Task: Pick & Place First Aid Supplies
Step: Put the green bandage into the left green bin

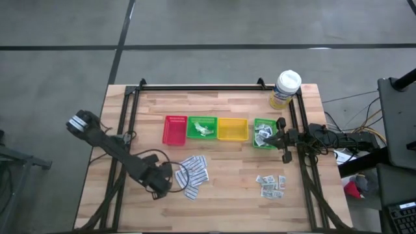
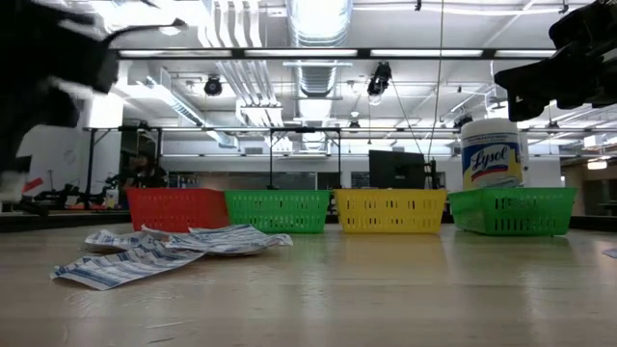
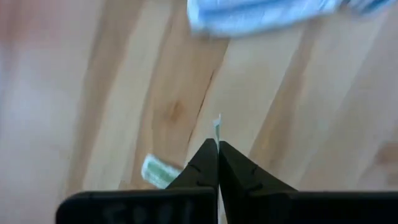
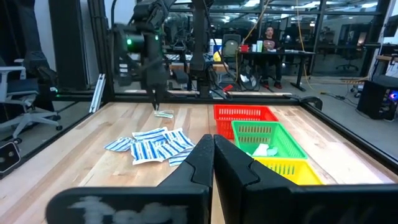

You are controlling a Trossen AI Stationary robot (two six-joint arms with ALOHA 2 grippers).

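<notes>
Both wrist views show the left gripper point(image 3: 217, 146) pinching a thin sachet point(image 3: 217, 127) (pale green); the right gripper point(image 4: 213, 142) is pressed together at three o'clock.

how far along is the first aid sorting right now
Partly done: sachets lie in the left green tray and packets in the right green tray. The left gripper is shut on a thin pale green packet. The blue-white strips and square packets remain on the table. The right gripper waits shut.

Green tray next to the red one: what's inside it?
The green tray holds a few pale packets, seen from above. In the low view its mesh wall hides them; anything beneath them cannot be seen.
</notes>
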